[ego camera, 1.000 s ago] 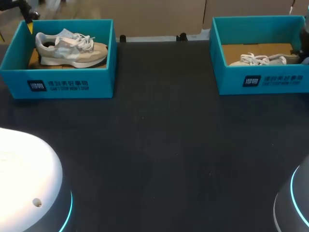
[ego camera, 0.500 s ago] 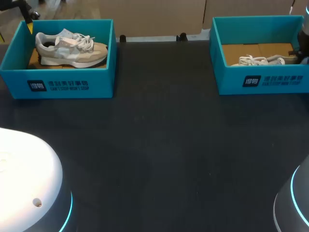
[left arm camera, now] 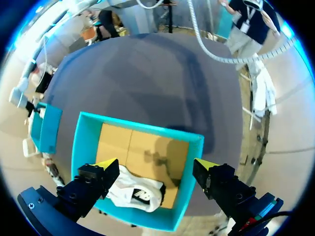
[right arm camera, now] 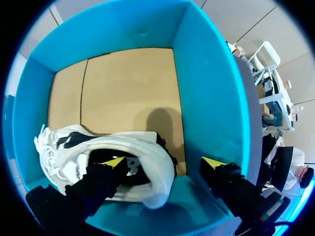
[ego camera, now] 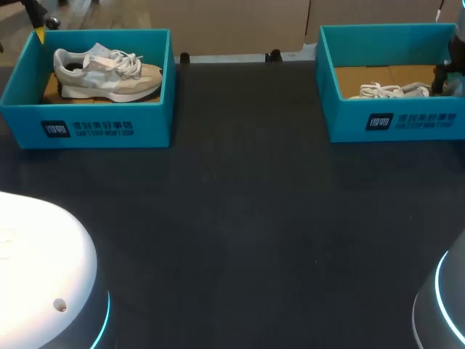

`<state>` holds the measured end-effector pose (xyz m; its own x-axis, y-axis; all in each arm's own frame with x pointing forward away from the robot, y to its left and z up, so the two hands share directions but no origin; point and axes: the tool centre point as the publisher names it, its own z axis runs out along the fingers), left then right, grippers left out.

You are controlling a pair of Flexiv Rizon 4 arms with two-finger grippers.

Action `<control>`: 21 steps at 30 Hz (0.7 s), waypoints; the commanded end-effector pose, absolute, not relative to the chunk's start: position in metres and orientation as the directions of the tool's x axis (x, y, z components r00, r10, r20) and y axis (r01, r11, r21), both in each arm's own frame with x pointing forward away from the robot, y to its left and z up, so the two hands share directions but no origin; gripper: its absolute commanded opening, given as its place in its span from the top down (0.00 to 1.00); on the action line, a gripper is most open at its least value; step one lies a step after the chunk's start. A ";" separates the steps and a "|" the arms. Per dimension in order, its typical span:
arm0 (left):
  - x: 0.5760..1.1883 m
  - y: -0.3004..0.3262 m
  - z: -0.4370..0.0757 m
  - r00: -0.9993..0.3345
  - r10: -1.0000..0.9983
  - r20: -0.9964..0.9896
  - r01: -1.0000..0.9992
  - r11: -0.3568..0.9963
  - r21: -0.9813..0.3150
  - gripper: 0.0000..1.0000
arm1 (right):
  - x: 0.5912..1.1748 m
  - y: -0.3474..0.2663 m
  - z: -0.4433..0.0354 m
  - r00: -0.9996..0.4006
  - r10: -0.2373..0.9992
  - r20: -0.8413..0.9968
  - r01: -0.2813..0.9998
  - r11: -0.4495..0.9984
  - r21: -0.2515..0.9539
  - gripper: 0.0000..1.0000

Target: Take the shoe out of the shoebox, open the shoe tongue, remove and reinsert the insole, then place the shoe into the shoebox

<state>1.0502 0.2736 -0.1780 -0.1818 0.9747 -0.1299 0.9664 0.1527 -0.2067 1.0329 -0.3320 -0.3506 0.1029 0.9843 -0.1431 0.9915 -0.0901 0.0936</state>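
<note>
The right gripper (ego camera: 445, 76) has edged in from the frame's right border, and now sits over the right end of the right-hand shoebox (ego camera: 392, 120) at the upper right. The white-laced sneaker (ego camera: 392, 91) inside has shifted slightly toward the frame's right. The left gripper (ego camera: 35, 22) has drawn back a little at the top left corner.

In the right wrist view, the right gripper (right arm camera: 164, 162) has its fingers spread wide. One yellow tip is at the sneaker's (right arm camera: 138, 147) collar opening and the other is over the teal wall of the box (right arm camera: 206, 88). They hold nothing. The sneaker lies at the near end of the brown cardboard floor (right arm camera: 123, 83).

At the upper left, the left-hand shoebox (ego camera: 87, 123) holds a grey-and-white sneaker (ego camera: 105, 73), toe toward the frame's right. In the left wrist view, the left gripper (left arm camera: 156, 164) hangs above this box (left arm camera: 189, 187) with its fingers wide apart and empty. That sneaker's heel (left arm camera: 138, 194) shows below them. Both boxes stand well apart on the dark table (ego camera: 240, 218).
</note>
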 end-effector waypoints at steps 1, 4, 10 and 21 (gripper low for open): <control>1.055 0.276 -0.171 -0.148 0.980 -0.133 0.978 0.125 -0.167 0.00 | 1.019 -0.330 -0.323 0.103 0.984 -0.146 0.990 -0.088 0.108 0.00; 1.064 0.276 -0.171 -0.129 0.980 -0.148 0.982 0.106 -0.153 0.00 | 1.015 -0.327 -0.313 0.105 0.984 -0.144 0.990 -0.089 0.109 0.00; 1.076 0.278 -0.172 -0.101 0.981 -0.164 0.991 0.084 -0.107 0.00 | 1.006 -0.324 -0.292 0.112 0.985 -0.135 0.989 -0.097 0.109 0.00; 1.076 0.278 -0.172 -0.101 0.981 -0.164 0.991 0.084 -0.107 0.00 | 0.988 -0.309 -0.261 0.120 0.991 -0.063 0.987 -0.113 0.113 0.00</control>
